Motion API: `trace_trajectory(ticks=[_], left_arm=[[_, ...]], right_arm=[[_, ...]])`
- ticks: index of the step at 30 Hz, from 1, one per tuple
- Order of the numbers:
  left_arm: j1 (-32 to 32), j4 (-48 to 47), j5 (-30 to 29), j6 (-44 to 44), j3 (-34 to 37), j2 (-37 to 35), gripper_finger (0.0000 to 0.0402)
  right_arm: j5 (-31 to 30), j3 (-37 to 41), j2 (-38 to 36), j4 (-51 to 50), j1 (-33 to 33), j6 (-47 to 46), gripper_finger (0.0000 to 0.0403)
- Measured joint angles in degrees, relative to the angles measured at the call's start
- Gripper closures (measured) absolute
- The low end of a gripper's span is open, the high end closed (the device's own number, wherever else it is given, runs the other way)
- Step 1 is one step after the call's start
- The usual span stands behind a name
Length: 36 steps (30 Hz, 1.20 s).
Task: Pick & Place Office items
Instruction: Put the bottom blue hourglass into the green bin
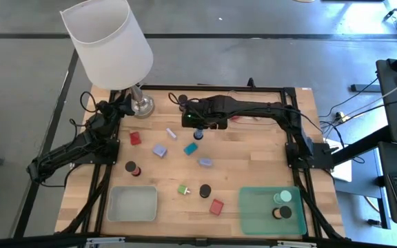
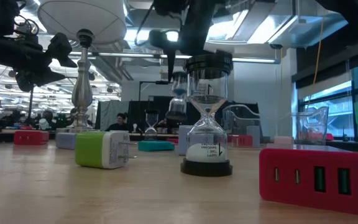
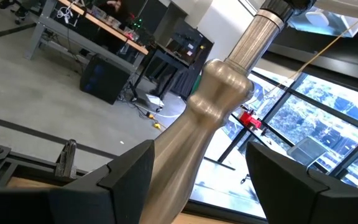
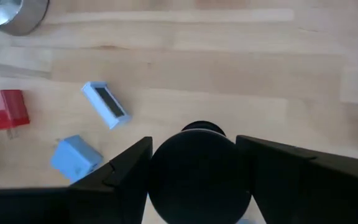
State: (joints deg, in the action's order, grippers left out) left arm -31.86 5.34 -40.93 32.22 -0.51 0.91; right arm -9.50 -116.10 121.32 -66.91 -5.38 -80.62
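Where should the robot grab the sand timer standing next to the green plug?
Probably by its round dark top cap, coming straight down from above. The sand timer stands upright beside the green plug, so the cap faces up, and the glass below it is curved and looks slippery. The right gripper grips another timer that way.

The tabletop point(image 1: 253, 165) was pale blond wood in long planks, framed in black. Both arms were black. Under the right pincer point(image 4: 194, 177) sat a black round cap point(image 4: 197, 162); beside it lay a pale blue block point(image 4: 105, 104) with a grey face, a deeper blue block point(image 4: 74, 157) and a red block point(image 4: 6, 111). Farther off were a teal block point(image 1: 191, 148), a green bit point(image 1: 182, 189), a grey tray point(image 1: 132, 204) and a green tray point(image 1: 253, 213). The lamp point(image 1: 109, 41) had a white shade and a silver-brass stem.
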Motion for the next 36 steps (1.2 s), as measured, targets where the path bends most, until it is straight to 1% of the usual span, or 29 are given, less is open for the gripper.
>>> trace_trajectory(ticks=[6,14,18,22,27,30,33,36], left_arm=[[0.00,0.00,0.02,-0.01,0.00,0.00,0.0151],[0.01,0.00,0.02,-0.01,0.00,-0.02,0.0151],[0.01,0.00,0.02,-0.01,0.00,-0.02,0.0151],[0.01,0.00,0.02,0.01,0.00,-0.02,0.0151],[0.01,0.00,0.02,-0.01,0.00,0.00,0.0151],[0.00,0.00,0.04,-0.01,0.00,0.00,0.0151],[-0.01,0.00,0.02,-0.01,0.00,0.00,0.0151],[0.01,0.00,0.02,-0.01,0.00,0.00,0.0151]], right_arm=[[-0.21,-6.68,0.01,-7.54,2.54,-4.92,0.0189],[-6.44,-13.87,0.02,-16.12,9.30,-13.01,0.0189],[-9.52,-15.53,-0.26,-20.01,13.31,-16.46,0.0189],[-10.61,-15.60,-1.46,-23.50,17.89,-19.51,0.0189],[-11.28,-13.00,-4.54,-23.27,24.62,-19.89,0.0189],[-11.50,-10.17,-6.93,-23.07,29.17,-23.62,0.0189],[-11.54,-5.27,-9.64,-23.08,34.16,-31.27,0.0189],[-11.49,-0.05,-11.70,-23.13,39.47,-41.65,0.0189]])
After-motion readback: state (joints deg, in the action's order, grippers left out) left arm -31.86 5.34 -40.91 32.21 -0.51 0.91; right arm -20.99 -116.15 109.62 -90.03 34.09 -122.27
